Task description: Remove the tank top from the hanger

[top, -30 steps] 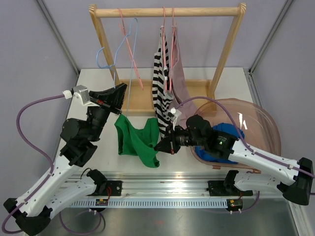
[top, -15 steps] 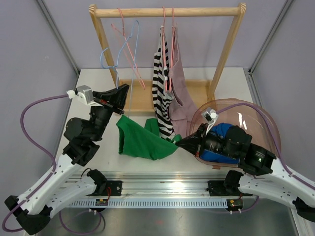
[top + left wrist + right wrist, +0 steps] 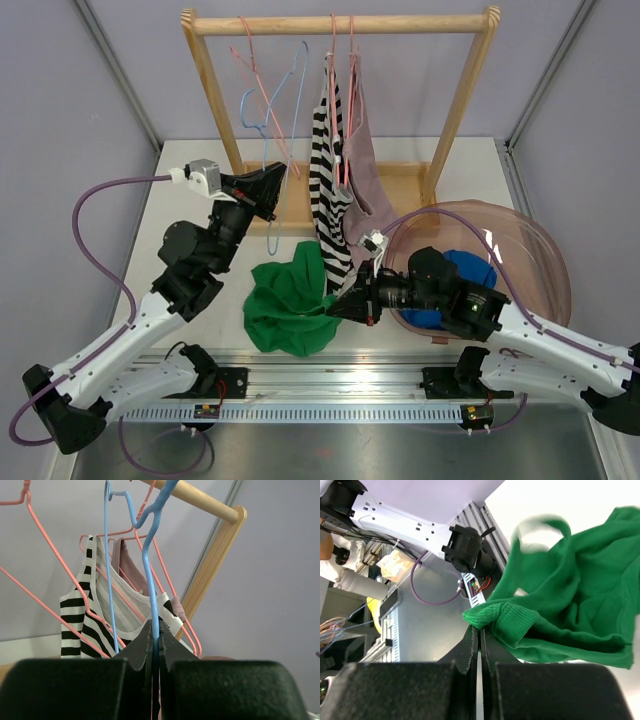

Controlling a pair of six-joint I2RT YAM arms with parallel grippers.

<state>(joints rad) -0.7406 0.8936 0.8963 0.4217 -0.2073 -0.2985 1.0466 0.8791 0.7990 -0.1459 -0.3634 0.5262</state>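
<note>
**White tabletop, green tank top off its hanger**

Soft green knit, the tank top (image 3: pixel 290 310) lies crumpled in a rounded heap on the tabletop (image 3: pixel 475 165) in front of the wooden rack (image 3: pixel 340 22). It has no clear long axis, and 1 peak points toward the rack. At the heap's right edge the right gripper (image 3: pixel 335 308) is closed on its ribbed hem. Up and to the left, the left gripper (image 3: pixel 275 185) is clamped on the thin blue wire hanger (image 3: pixel 151 580), which is bare and tilted. A black-and-white striped top (image 3: pixel 328 180) hangs beside it, and a round translucent pink basin (image 3: pixel 540 250) stands at right.

Bright, even lighting; slight motion blur
</note>
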